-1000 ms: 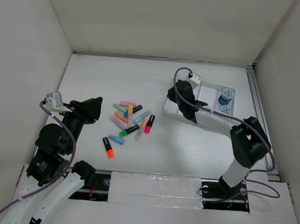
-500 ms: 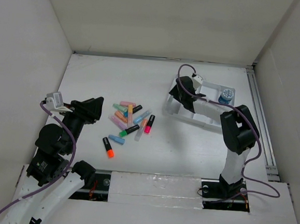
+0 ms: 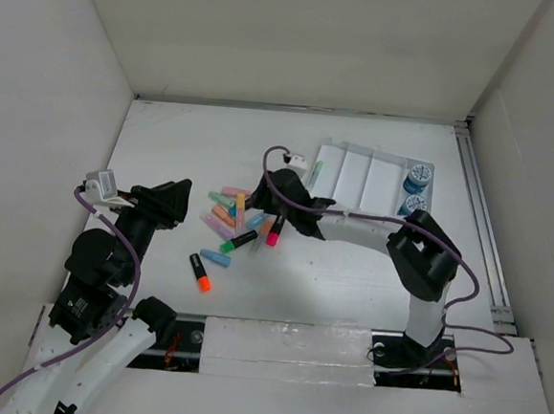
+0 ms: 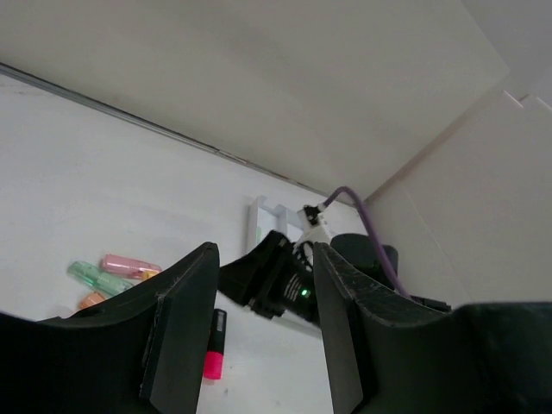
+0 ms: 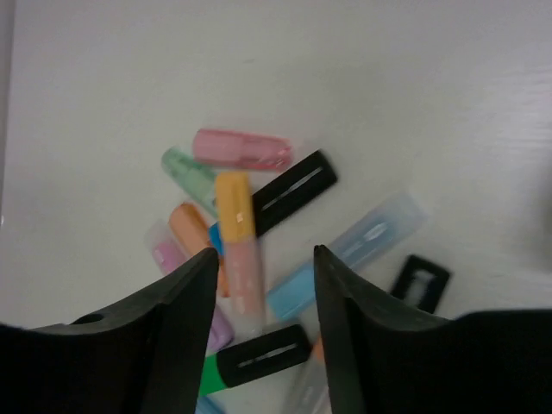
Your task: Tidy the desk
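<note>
The desk (image 3: 348, 280) is a wide white tabletop. A pile of several coloured highlighters (image 3: 238, 218) lies left of its centre. My right gripper (image 3: 270, 199) hovers open and empty just above the right side of the pile. In the right wrist view its jaws (image 5: 263, 259) straddle a yellow-and-pink highlighter (image 5: 237, 241) and a light blue one (image 5: 354, 250), with a green black-capped one (image 5: 259, 355) below. My left gripper (image 3: 176, 204) is open and empty, raised left of the pile. In the left wrist view (image 4: 263, 259) it faces the right gripper.
A white compartmented tray (image 3: 366, 176) stands at the back right, with two blue-lidded round containers (image 3: 418, 175) in its right end. An orange black-capped highlighter (image 3: 200, 271) and a light blue one (image 3: 215, 258) lie apart near the front. White walls surround the desk.
My right arm has swung left from the tray to above the highlighter pile. The left arm has not moved.
</note>
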`<state>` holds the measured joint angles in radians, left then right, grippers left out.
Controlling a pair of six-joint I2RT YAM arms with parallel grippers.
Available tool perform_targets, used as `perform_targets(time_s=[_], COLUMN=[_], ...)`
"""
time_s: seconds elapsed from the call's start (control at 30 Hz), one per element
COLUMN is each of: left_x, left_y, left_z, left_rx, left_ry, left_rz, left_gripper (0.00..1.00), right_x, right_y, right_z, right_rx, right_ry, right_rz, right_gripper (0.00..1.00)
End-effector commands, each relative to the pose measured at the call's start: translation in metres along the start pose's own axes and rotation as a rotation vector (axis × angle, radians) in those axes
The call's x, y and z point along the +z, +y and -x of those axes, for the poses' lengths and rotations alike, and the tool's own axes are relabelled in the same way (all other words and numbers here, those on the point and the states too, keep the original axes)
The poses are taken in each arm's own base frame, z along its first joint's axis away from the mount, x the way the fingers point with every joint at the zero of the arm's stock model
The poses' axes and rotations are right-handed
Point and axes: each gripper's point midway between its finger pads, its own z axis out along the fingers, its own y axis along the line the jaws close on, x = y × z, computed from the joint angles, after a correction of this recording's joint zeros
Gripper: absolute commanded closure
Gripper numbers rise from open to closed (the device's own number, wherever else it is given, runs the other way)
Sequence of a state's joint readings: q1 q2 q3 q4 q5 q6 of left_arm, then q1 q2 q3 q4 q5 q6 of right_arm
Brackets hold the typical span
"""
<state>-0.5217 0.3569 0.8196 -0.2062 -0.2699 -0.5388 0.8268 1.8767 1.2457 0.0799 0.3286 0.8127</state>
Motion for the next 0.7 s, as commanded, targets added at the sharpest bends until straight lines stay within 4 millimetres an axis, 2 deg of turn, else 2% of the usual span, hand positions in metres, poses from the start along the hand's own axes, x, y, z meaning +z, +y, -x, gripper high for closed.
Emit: perform_targets(time_s=[0.0,0.1,0.13,0.2,0.23,0.3,0.33,0.37,0.5,0.67], left_x=[0.001,0.002,0.001,0.002,0.001,0.001,0.001,0.002,0.001,0.002], left_y=[-0.008,-0.008,-0.008,-0.008,-0.008,-0.008,-0.008,-0.008,-0.009,-0.009], left_z=[0.010,0.009,0.009,0.009,0.009,0.009,0.009,0.008,0.009,0.008], left_rx=[-0.003,-0.003,-0.003,-0.004,-0.004,-0.004,-0.004,-0.003,-0.006,-0.005], left_ry=[-0.036,-0.035,-0.034,-0.034,-0.034,-0.033,-0.034,-0.031,-0.033,-0.030], left_rz=[-0.032,-0.031,-0.032,-0.030,-0.032,-0.033,-0.032,-0.032,-0.036,-0.035], left_gripper=[0.56,0.56,0.56,0.56,0.56,0.56,0.56,0.56,0.56,0.56], right_x=[-0.002,0.007,0.010,0.015,0.019,0.027,0.029,0.032,0.042,0.048], right_y=[0.048,0.051,0.059,0.061,0.066,0.064,0.058,0.059,0.051,0.049], right_z=[-0.016,-0.041,-0.036,-0.055,-0.052,-0.063,-0.067,-0.062,-0.074,-0.086], right_rx=[-0.064,-0.114,-0.113,-0.147,-0.147,-0.163,-0.170,-0.162,-0.166,-0.165], right_ry=[0.000,0.041,0.035,0.064,0.056,0.066,0.080,0.061,0.080,0.115], right_rz=[0.092,0.071,0.078,0.068,0.070,0.054,0.024,0.009,-0.021,-0.020], right_gripper=[0.42,0.39,0.39,0.38,0.38,0.38,0.38,0.40,0.41,0.48])
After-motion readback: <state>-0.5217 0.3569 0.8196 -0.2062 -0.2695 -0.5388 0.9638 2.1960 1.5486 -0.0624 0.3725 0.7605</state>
